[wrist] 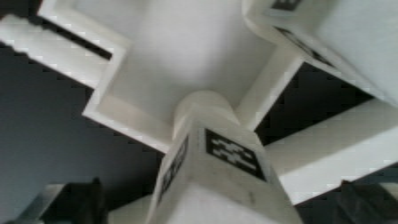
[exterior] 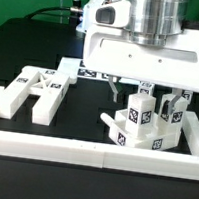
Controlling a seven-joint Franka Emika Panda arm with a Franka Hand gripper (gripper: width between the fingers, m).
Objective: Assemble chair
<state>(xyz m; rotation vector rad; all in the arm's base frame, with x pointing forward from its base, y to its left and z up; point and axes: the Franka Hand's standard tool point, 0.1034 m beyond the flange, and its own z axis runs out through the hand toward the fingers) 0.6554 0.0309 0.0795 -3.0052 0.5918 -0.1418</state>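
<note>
The partly joined chair (exterior: 143, 125), chunky white blocks with black-and-white tags, stands at the exterior view's right, close to the front wall. An upright tagged post (exterior: 141, 96) rises from it. My gripper (exterior: 143, 99) hangs right over that post, open, with one dark finger (exterior: 113, 91) on each side and a gap to the post. In the wrist view the tagged white post (wrist: 228, 155) runs between my fingers (wrist: 71, 200), over a wide white chair panel (wrist: 178, 70). A loose H-shaped frame (exterior: 33, 89) lies flat at the exterior view's left.
A long plain white border wall (exterior: 91, 153) runs along the front of the black table. It turns back beside the chair on the exterior view's right (exterior: 196, 135). The marker board (exterior: 83, 71) lies flat behind the H-shaped frame.
</note>
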